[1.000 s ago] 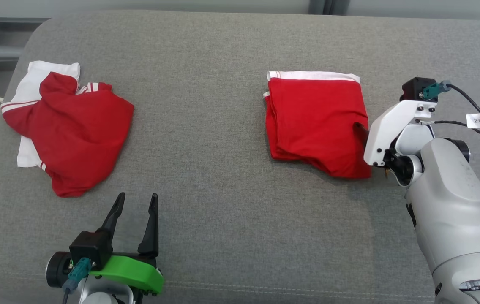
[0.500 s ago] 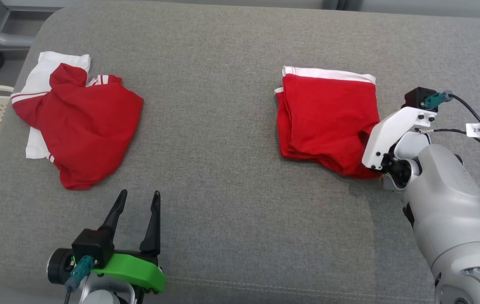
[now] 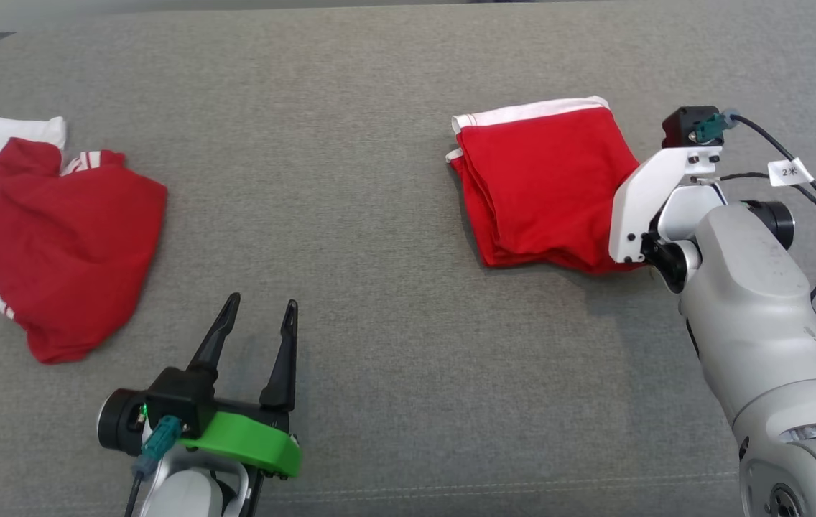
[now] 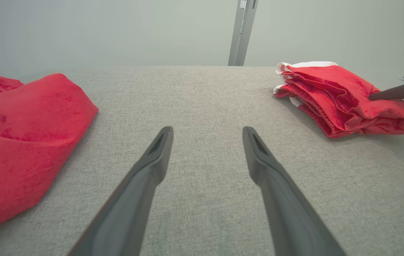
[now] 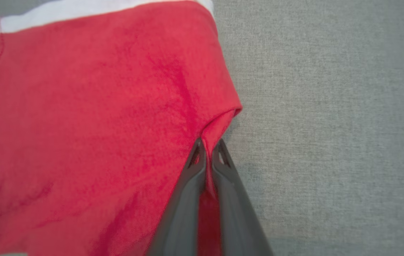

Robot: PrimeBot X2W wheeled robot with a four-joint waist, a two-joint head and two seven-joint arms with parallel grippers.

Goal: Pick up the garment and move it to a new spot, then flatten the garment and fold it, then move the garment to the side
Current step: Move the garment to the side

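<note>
One label is showing text.
A small white tag (image 3: 790, 171) is hanging on the black cable (image 3: 753, 131) beside the robot's right forearm (image 3: 753, 301), reading "2米" in dark print.

I see the folded red garment (image 3: 541, 194) lying toward the far right of the grey surface (image 3: 379, 215). My right gripper (image 3: 623, 215) is against its right edge, fingers hidden. My left gripper (image 3: 258, 327) hangs spread by the near edge. A crumpled red garment (image 3: 63, 244) lies at the left edge.
</note>
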